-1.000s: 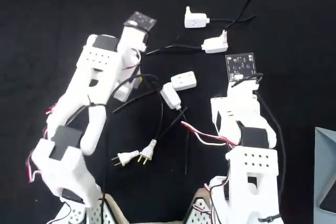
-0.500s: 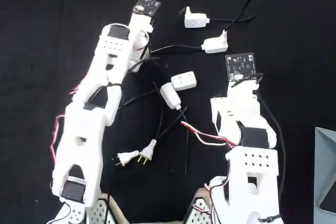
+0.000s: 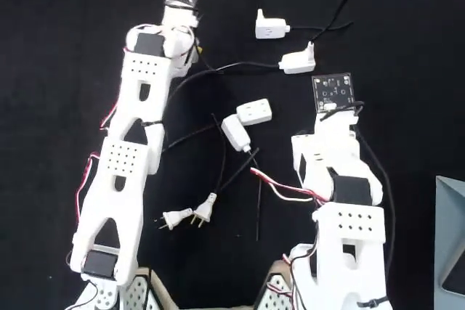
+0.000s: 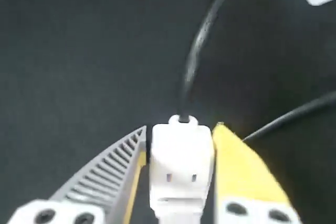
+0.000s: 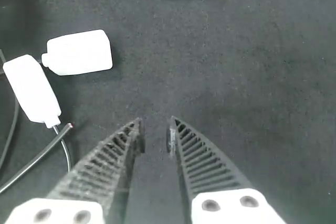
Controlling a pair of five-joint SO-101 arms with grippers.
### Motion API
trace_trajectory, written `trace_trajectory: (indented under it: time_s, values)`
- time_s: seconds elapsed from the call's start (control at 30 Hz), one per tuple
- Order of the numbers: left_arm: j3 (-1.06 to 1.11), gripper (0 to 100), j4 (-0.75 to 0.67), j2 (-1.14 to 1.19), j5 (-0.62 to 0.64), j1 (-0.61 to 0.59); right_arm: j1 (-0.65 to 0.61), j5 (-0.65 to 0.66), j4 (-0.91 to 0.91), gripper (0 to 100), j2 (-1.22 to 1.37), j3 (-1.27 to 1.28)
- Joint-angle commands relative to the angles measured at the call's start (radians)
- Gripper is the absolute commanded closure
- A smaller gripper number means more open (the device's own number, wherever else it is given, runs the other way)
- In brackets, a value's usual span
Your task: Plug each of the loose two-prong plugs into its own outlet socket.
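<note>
Left gripper (image 4: 181,129): part open around a white rectangular socket block (image 4: 181,167), at the far side of the black cloth table (image 3: 58,49).
That block: long axis runs along the fingers; the end with the black cord (image 4: 202,35) points away from the wrist.
Right gripper (image 5: 154,129): fingers a narrow gap apart, nothing between them, over bare cloth.
Loose plugs: two white two-prong plugs (image 3: 174,218) lie side by side between the arms; the left one's prongs point toward the left arm.

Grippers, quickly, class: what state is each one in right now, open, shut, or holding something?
Left gripper: part open around a white plastic socket block with a black cord.
Right gripper: nearly shut, holding nothing.
</note>
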Motion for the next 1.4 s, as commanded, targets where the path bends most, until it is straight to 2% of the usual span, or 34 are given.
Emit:
trace_trajectory:
  time_s: [0.0, 0.2, 0.57, 0.7, 0.83, 1.0, 1.1, 1.23, 1.37]
  values:
    - [-0.062, 72, 0.072, -0.094, 0.057, -0.035, 0.006, 0.009, -0.002, 92.4, -0.010, -0.045]
    - [-0.064, 72, 0.146, -0.186, 0.057, -0.038, 0.006, 0.009, -0.002, 92.4, -0.008, -0.045]
    - [-0.067, 72, 0.402, -0.371, 0.063, -0.038, 0.005, 0.009, -0.003, 92.4, -0.012, -0.031]
    - [-0.033, 76, 0.407, -0.404, 0.061, -0.042, 0.005, 0.009, -0.003, 92.4, -0.010, -0.033]
    - [0.111, 81, 0.407, -0.428, 0.058, -0.018, -0.020, 0.009, -0.003, 92.4, -0.008, -0.030]
    - [0.343, 82, 0.407, -0.555, 0.064, -0.002, -0.032, 0.009, 0.000, 92.4, -0.007, -0.028]
    - [0.475, 84, 0.407, -0.697, 0.066, 0.004, -0.032, 0.009, 0.005, 92.4, -0.007, -0.028]
    - [0.684, 95, 0.407, -0.928, 0.066, 0.018, -0.032, 0.008, 0.006, 92.4, -0.007, -0.028]
    - [0.961, 96, 0.405, -1.143, 0.064, 0.007, -0.044, 0.006, 0.058, 92.4, -0.008, -0.042]
